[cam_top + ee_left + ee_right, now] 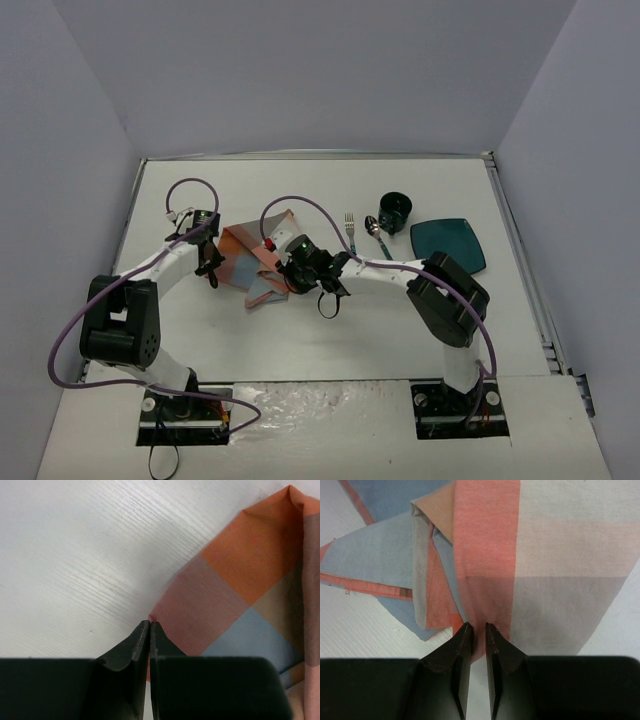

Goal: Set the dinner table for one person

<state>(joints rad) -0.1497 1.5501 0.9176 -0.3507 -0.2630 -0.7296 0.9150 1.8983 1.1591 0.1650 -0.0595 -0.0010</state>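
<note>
— How do the arms sit?
— The left arm point(165, 262) and right arm point(385, 272) each rise from the base, fold at the elbow and reach inward, wrists low.
— The left gripper point(149, 625)?
— Fingers pressed together, nipping a corner of the checked placemat point(240, 595).
— The right gripper point(475, 627)?
— Fingers a sliver apart, a fold of that cloth loose at their tips.

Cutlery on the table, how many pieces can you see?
2. A fork lies just right of the checked cloth; a spoon lies beside it, near the dark cup. More may be hidden under the cloth.
</note>
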